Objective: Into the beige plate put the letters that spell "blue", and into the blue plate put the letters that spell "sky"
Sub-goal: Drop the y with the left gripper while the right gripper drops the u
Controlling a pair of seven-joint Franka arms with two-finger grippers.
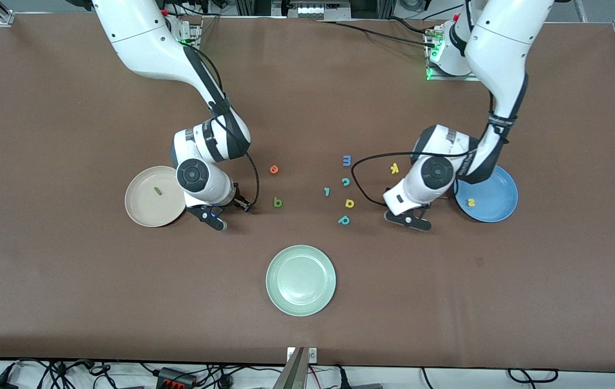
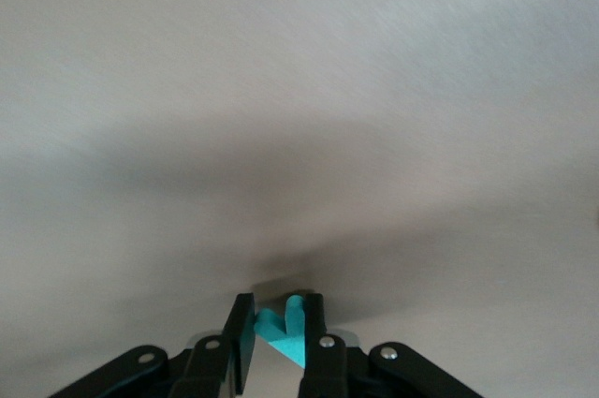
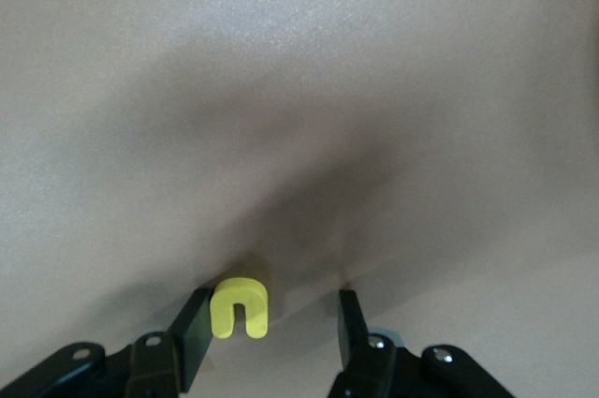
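Two Franka arms sorting foam letters on a brown table (image 1: 69, 270). The left gripper (image 2: 278, 337), low at the table between the blue plate (image 1: 501, 208) and the loose letters, has its jaws drawn narrow onto the teal "y" (image 2: 281, 332), pinching it by its sides. The right gripper (image 3: 271, 337), low beside the beige plate (image 1: 142, 208), stands with jaws part open around the yellow "u" (image 3: 239, 307); one jaw touches the letter, the other is clear of it, so no grip is yet made. The beige plate already holds the green "l" (image 1: 157, 190), and the blue plate the yellow "s" (image 1: 471, 202). Lying on the table are the orange "e" (image 1: 274, 169), the green "b" (image 1: 278, 202) and the yellow "k" (image 1: 393, 168) (the blue "m" (image 1: 346, 160), teal "c" (image 1: 345, 182), teal "p" (image 1: 344, 220), a yellow "d"-like letter (image 1: 349, 203) and a small teal piece (image 1: 327, 191) are distractors, as is the pale green plate (image 1: 301, 280)). To finish well, the right jaws should likely close centred on the "u" without sliding it, and each arm should lift straight up before carrying its letter over the adjacent plate and releasing it low.
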